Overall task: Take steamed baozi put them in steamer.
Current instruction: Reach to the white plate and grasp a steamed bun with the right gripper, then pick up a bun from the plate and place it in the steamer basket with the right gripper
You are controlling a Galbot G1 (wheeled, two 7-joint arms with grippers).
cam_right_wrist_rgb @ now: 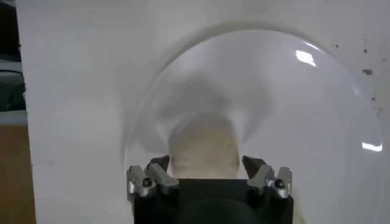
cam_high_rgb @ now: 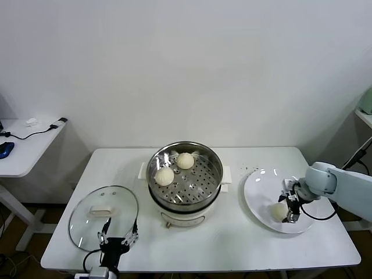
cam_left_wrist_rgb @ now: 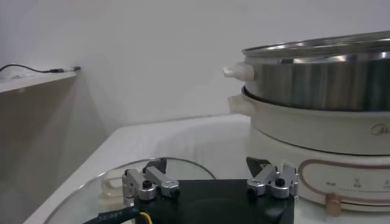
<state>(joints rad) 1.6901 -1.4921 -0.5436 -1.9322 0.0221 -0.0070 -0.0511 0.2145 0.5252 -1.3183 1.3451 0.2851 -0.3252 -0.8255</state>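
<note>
A: Right gripper (cam_high_rgb: 289,208) low over the white plate (cam_high_rgb: 261,180), its fingers (cam_right_wrist_rgb: 157,172) set either side of a bao (cam_right_wrist_rgb: 203,148), jaws wide open around it. Whether they touch the bun I cannot tell.

B: And the other buns?

A: Two baozi (cam_high_rgb: 164,175) lie in the steamer (cam_high_rgb: 215,168), side by side toward its far left, on the perforated floor. The steamer sits mid-table (cam_high_rgb: 232,244), the plate to its right.

B: The left arm?

A: Left gripper (cam_high_rgb: 118,240) parked at the table's near edge, jaws wide, just at the rim of the glass lid (cam_high_rgb: 93,200), left of the steamer.
</note>
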